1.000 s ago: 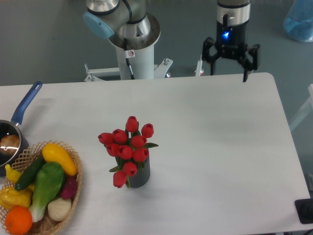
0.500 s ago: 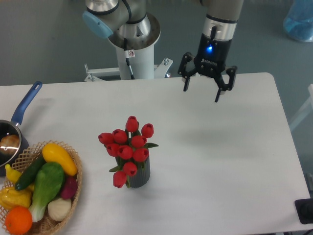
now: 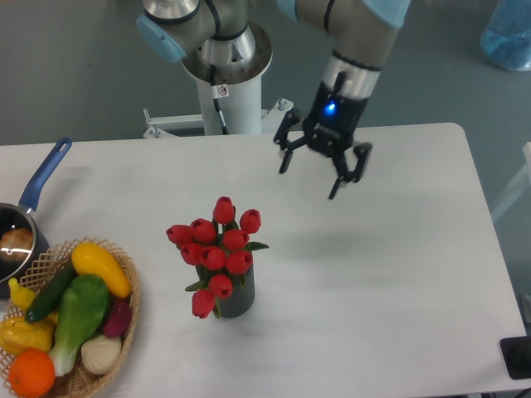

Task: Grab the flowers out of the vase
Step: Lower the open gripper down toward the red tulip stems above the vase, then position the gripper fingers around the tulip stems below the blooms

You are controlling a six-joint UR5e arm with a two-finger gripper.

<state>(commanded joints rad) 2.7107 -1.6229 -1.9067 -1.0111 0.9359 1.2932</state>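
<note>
The flowers (image 3: 216, 249), a bunch of red tulip buds with green leaves, stand in the vase (image 3: 236, 298), a short dark grey ribbed cylinder near the middle of the white table. My gripper (image 3: 309, 182) hangs above the table, up and to the right of the bunch, well apart from it. Its black fingers are spread wide and hold nothing. A blue light glows on the wrist.
A wicker basket (image 3: 124, 319) of vegetables and fruit sits at the front left. A blue-handled saucepan (image 3: 29, 211) lies at the left edge. The arm's white base (image 3: 228, 91) stands behind the table. A black object (image 3: 518, 356) sits at the front right corner.
The gripper has swung left and toward the front, from over the table's back right edge to a spot nearer the flowers, and it has tilted. The flowers and vase have not moved.
</note>
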